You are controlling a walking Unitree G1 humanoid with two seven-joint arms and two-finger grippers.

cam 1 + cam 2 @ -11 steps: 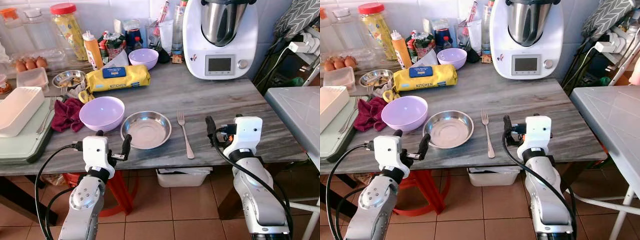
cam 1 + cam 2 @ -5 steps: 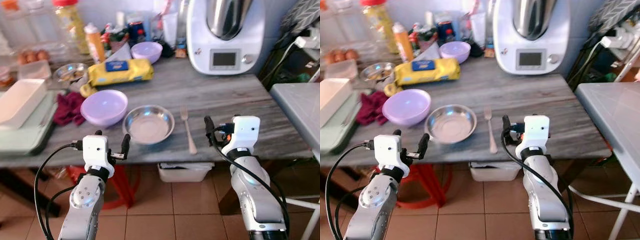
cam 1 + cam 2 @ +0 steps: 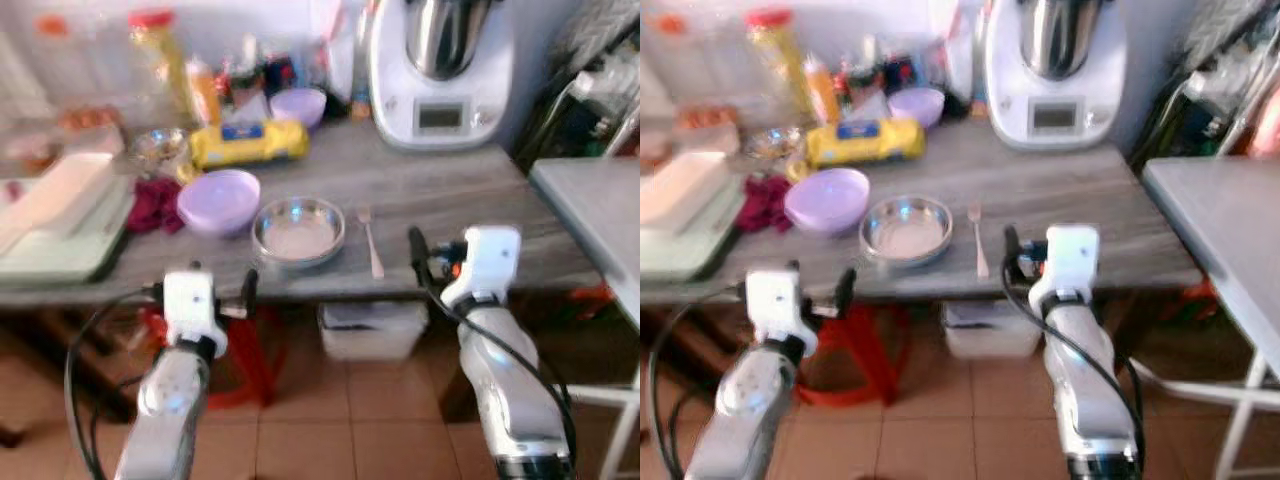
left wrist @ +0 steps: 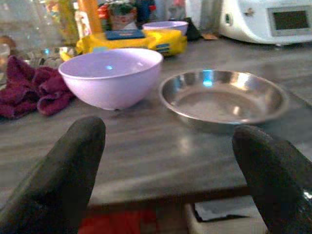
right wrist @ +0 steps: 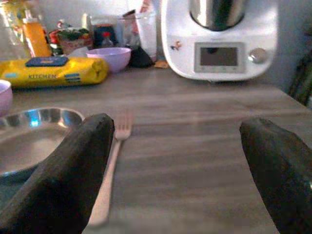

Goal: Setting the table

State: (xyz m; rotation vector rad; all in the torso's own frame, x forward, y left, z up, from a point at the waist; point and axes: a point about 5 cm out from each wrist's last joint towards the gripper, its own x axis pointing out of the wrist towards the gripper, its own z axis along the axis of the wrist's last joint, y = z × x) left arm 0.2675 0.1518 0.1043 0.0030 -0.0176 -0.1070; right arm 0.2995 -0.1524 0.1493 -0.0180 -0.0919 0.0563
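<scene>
A steel dish [image 3: 298, 228] sits near the front edge of the grey table [image 3: 450, 190], with a fork [image 3: 370, 242] lying just right of it and a purple bowl [image 3: 218, 200] just left of it. My left gripper [image 3: 223, 278] hangs open in front of the table edge, below the bowl and dish [image 4: 224, 97]. Level with the table edge to the right of the fork [image 5: 114, 156], my right gripper [image 3: 440, 262] is open too. Neither holds anything. Both eye views are blurred.
A white kitchen machine [image 3: 440, 70], a yellow pack [image 3: 250, 142], a small purple bowl [image 3: 298, 104], jars and bottles crowd the back. A red cloth [image 3: 155, 203] and green tray [image 3: 60, 250] lie left. A second table [image 3: 600, 210] stands right. A red stool [image 3: 250, 350] and white bin [image 3: 370, 330] stand underneath.
The whole picture has shifted and blurred: the camera has drawn back, so the table looks farther off and more floor shows. Both grippers stay open, and the things on the table lie as before.
</scene>
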